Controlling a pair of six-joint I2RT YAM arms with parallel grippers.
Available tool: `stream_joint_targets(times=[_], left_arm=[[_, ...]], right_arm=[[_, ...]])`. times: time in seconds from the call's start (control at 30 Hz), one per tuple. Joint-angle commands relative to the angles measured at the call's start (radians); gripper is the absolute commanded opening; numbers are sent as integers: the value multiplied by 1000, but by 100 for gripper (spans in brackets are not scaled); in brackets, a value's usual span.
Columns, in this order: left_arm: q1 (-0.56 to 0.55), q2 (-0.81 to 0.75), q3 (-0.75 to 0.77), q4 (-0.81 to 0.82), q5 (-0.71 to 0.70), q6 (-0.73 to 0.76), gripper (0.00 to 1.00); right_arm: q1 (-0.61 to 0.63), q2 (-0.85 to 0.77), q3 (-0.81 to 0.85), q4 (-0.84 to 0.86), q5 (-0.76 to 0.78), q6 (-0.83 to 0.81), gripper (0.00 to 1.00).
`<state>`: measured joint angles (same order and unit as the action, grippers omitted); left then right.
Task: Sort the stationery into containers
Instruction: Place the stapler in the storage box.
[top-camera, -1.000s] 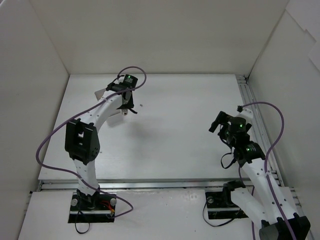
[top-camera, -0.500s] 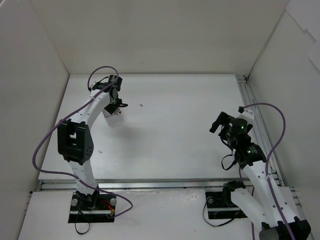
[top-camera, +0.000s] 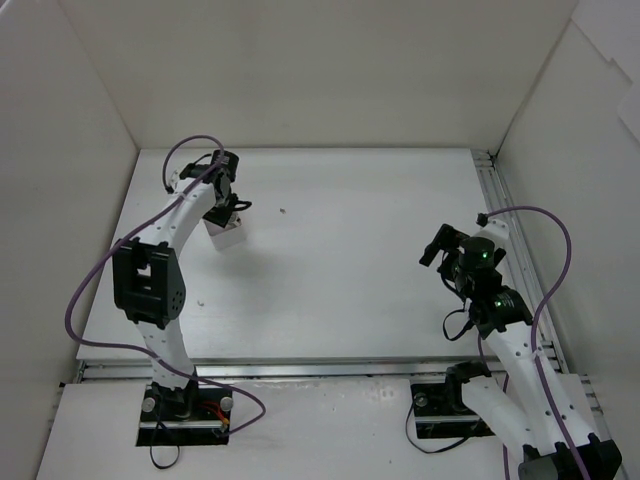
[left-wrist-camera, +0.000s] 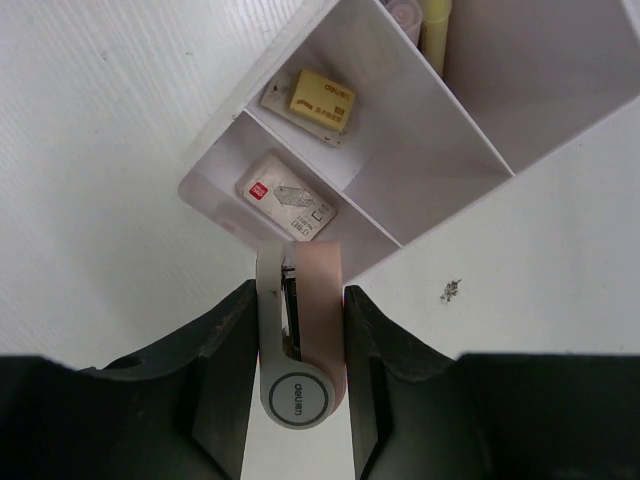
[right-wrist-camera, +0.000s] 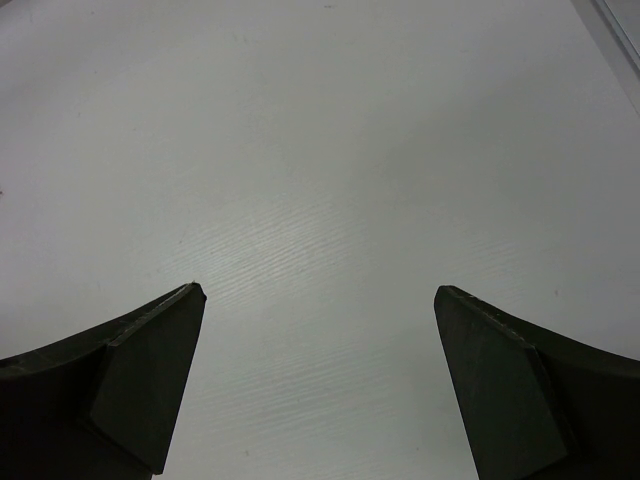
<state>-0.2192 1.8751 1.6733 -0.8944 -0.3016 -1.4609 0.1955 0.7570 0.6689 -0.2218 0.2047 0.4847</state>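
Note:
The white organizer (left-wrist-camera: 440, 150) lies just ahead of my left gripper (left-wrist-camera: 300, 300); in the top view it shows as a small white box (top-camera: 226, 233) at the far left. One compartment holds a beige eraser (left-wrist-camera: 318, 98), the one beside it a white eraser (left-wrist-camera: 290, 197), and yellow and pink pens (left-wrist-camera: 430, 25) stick out of a third. My left gripper is shut on a pink and white correction tape (left-wrist-camera: 300, 345), held just above the organizer's near wall. My right gripper (right-wrist-camera: 318, 300) is open and empty over bare table at the right (top-camera: 440, 248).
White walls enclose the table on the left, back and right. A small dark speck (top-camera: 283, 211) lies on the table right of the organizer, also seen in the left wrist view (left-wrist-camera: 450, 291). A metal rail (top-camera: 500, 200) runs along the right edge.
My left arm has swung left and turned, carrying the correction tape to the organizer, which now shows below the gripper. The right arm has barely moved.

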Motion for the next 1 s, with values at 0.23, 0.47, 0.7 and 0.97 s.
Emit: stream_joint_targets(times=[0.23, 0.47, 0.7, 0.97], left_arm=[[-31, -11, 19, 28, -218, -136, 0], [-40, -10, -40, 89, -228, -167, 0], [-52, 6, -56, 51, -238, -257, 0], [-105, 10, -31, -69, -334, -415, 11]], right_arm=[[-10, 21, 4, 33, 21, -20, 98], [-8, 39, 9, 35, 10, -23, 98], [-8, 62, 11, 38, 2, -28, 98], [-7, 85, 14, 50, -22, -38, 98]])
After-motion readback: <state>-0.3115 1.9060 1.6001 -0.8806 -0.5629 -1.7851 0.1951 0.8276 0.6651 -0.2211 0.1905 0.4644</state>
